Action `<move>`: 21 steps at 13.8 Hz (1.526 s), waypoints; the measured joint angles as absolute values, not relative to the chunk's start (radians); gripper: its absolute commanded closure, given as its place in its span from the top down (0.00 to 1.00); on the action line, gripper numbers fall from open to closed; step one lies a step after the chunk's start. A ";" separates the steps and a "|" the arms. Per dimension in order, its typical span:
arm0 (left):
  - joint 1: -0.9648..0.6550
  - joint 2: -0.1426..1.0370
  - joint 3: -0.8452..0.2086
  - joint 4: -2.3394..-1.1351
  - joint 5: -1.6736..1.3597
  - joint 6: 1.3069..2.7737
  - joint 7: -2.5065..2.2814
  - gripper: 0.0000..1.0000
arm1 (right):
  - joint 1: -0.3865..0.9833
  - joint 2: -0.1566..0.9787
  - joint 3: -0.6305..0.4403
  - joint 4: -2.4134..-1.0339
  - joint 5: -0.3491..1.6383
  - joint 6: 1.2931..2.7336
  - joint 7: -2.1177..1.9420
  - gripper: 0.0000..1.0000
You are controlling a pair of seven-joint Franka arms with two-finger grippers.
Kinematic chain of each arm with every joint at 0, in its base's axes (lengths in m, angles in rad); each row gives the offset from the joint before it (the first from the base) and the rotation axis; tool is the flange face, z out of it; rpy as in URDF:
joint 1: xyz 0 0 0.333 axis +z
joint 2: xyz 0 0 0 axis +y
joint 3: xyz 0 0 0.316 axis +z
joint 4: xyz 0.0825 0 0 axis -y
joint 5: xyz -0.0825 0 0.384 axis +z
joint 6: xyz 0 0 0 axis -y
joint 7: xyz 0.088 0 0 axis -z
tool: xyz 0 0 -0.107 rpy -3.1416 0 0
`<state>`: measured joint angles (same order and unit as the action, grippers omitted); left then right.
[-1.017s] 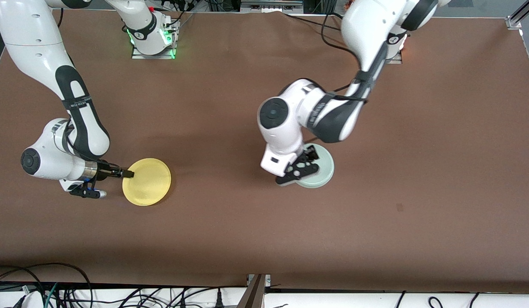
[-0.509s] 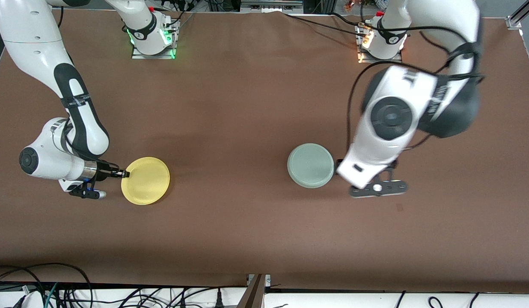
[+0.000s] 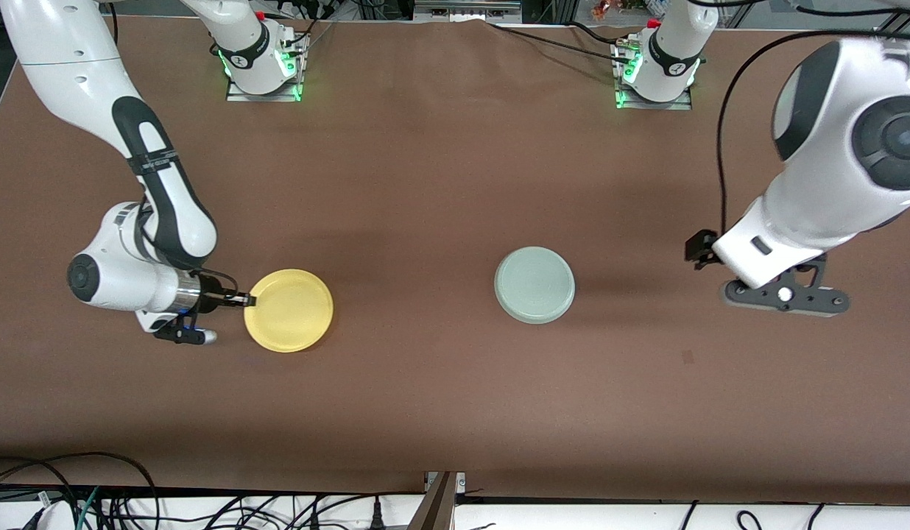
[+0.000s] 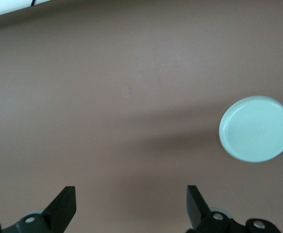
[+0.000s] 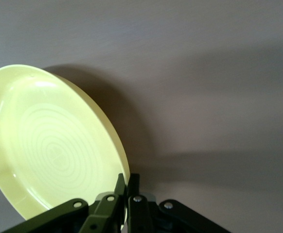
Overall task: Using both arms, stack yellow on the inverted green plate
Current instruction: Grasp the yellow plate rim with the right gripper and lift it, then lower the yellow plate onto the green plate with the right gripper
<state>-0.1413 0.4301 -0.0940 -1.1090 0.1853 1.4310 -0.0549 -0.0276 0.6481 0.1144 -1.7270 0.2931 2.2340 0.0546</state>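
Observation:
The yellow plate (image 3: pixel 288 310) hangs just above the table toward the right arm's end, held by its rim. My right gripper (image 3: pixel 246 299) is shut on that rim; the right wrist view shows the plate (image 5: pixel 49 150) tilted on edge with my fingers (image 5: pixel 127 187) pinching it. The green plate (image 3: pixel 534 284) lies upside down near the table's middle, showing whole in the left wrist view (image 4: pixel 256 128). My left gripper (image 3: pixel 782 294) is open and empty, up over bare table toward the left arm's end, well away from the green plate; its fingers (image 4: pixel 66 204) stand wide apart.
Brown table surface (image 3: pixel 425 184) all round both plates. The arm bases (image 3: pixel 262 66) stand along the edge farthest from the front camera. Cables (image 3: pixel 94 500) lie off the table's near edge.
My left arm has swung away from the green plate toward its own end of the table and risen. My right gripper has carried the yellow plate a little toward the table's middle.

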 measured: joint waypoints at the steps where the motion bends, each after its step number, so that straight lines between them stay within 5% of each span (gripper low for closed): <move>1: -0.114 0.413 -0.094 -1.117 0.174 1.414 -0.026 1.00 | -0.024 0.647 0.144 -1.727 0.293 2.234 0.111 0.00; 7: 0.017 0.177 -0.083 -1.482 0.097 1.571 0.027 1.00 | 0.018 0.646 0.300 -1.701 0.293 2.304 0.438 0.00; 13: -0.005 -0.001 -0.028 -1.721 0.096 1.722 0.028 1.00 | 0.287 0.698 0.311 -1.650 0.293 2.573 0.856 0.00; 21: -0.054 -0.014 -0.026 -1.760 0.096 1.748 0.026 1.00 | 0.604 0.862 0.238 -1.515 0.293 2.773 1.120 0.00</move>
<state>-0.0542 -0.0137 -0.0261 -1.7597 0.0957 1.7481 0.0262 0.6045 0.8619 0.2378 -1.5152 0.2930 2.7729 1.1201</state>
